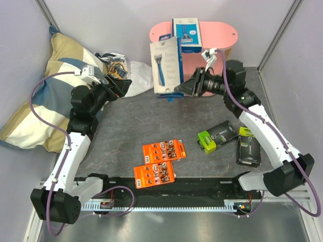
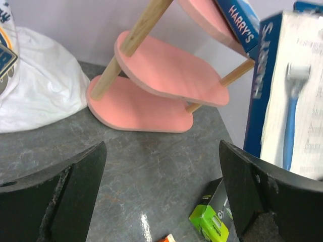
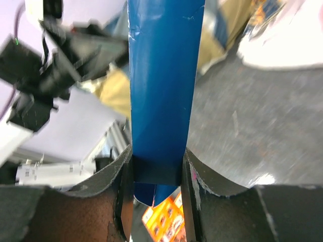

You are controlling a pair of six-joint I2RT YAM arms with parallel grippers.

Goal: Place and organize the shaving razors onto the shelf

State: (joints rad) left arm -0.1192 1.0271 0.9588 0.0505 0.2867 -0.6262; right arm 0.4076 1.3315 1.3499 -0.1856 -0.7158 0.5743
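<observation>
My right gripper [image 1: 182, 86] is shut on the white razor box [image 1: 166, 65], holding it upright in the air in front of the pink shelf [image 1: 222, 30]. In the right wrist view the jaws [image 3: 157, 171] clamp the box's blue side [image 3: 161, 75]. A blue box [image 1: 185, 33] lies on the shelf's top board. Two orange cards [image 1: 164, 150] [image 1: 154, 175], a lime-green-and-black box [image 1: 218, 136] and a black box [image 1: 249, 146] lie on the table. My left gripper [image 1: 121, 85] is open near the white bag, with only bare table between its fingers [image 2: 161, 191]. Its camera sees the shelf's lower boards [image 2: 166, 70].
A white plastic bag [image 1: 133, 78] of small items lies left of the shelf, against a striped pillow [image 1: 45, 91] in the far left corner. Grey walls close off the back and sides.
</observation>
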